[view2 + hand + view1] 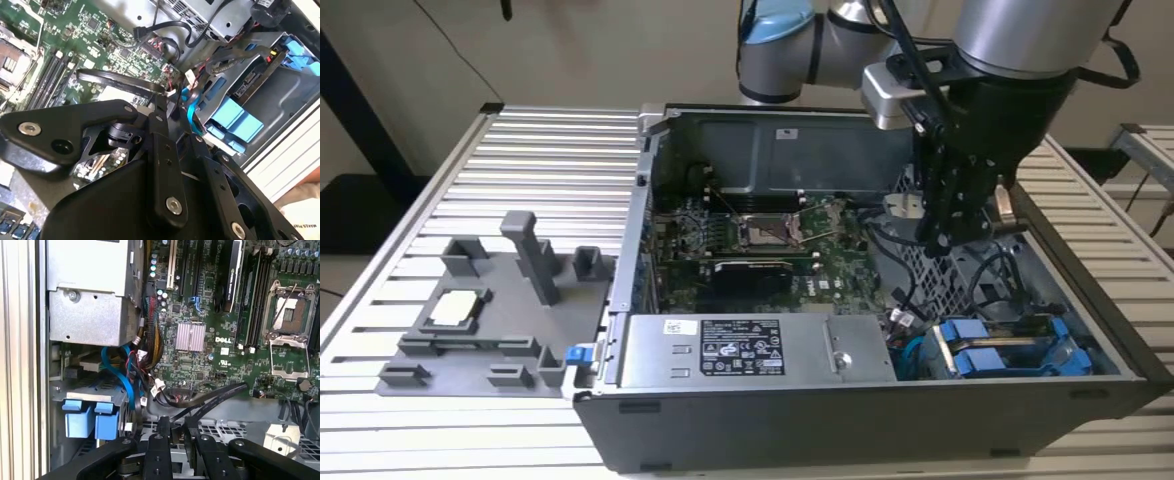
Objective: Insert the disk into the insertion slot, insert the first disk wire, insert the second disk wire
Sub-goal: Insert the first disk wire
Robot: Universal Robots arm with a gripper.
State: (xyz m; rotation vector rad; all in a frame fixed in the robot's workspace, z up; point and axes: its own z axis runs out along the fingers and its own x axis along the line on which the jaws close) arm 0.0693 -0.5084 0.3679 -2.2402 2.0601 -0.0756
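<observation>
One arm reaches steeply down into the case (pixel 720 410), gripper (pixel 942 238) near black cables (pixel 215 397); its claw state I cannot tell. Two blue-framed disks (pixel 987 352) sit side by side.

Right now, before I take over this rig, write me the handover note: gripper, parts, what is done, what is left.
Gripper: low inside the computer case, over the perforated grey panel. A black flat cable runs up to its tip; I cannot tell whether it is gripped.
Disk: its blue frame sits in the insertion slot of the drive cage.
Done: the disk appears inserted.
Left: the two disk wires; I cannot tell whether either is plugged in.
</observation>
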